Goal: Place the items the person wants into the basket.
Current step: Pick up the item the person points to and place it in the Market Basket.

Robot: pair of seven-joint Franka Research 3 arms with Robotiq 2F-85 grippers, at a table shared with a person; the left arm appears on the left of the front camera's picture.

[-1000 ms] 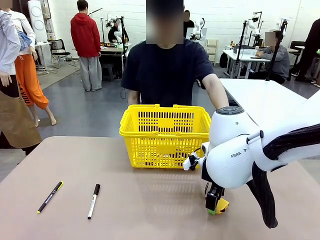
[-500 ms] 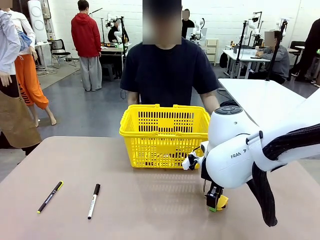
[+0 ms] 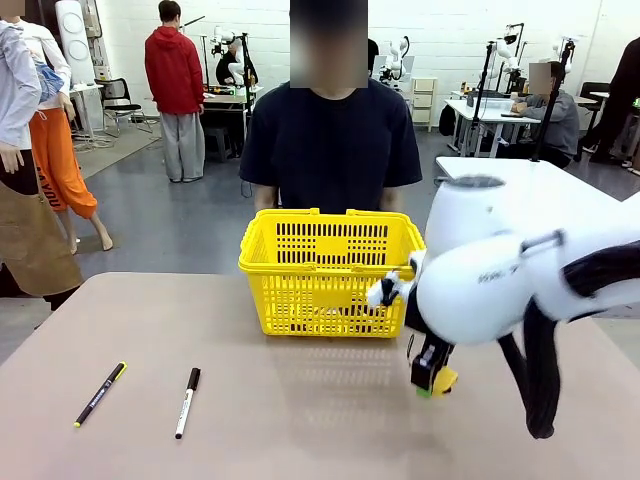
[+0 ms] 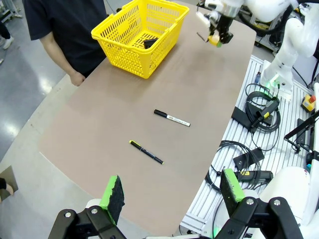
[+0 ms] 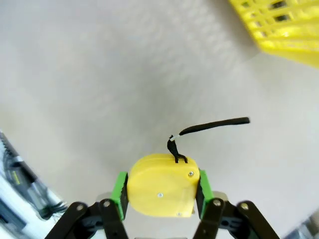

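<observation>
The right hand (image 5: 160, 199) grips the tape measure (image 5: 160, 185) between its green pads (image 5: 119, 191), one on each narrow edge. In the front view the tape measure (image 3: 440, 381) hangs clear above the desk (image 3: 300, 420), just right of the basket (image 3: 330, 270) and in front of its near corner. It is a smooth, rounded yellow plastic case with small screws, and a thin black strap (image 5: 212, 125) trails off its top edge.

The basket (image 4: 139, 37) is bright yellow plastic with slotted lattice walls. Something black lies inside it, possibly the stapler (image 4: 151, 42), though it is too small to be sure.

The left hand (image 4: 172, 196) hangs high over the desk's near edge, jaws wide and empty. Two pens (image 4: 171, 118) lie on the matte tan top, well apart from the basket.
</observation>
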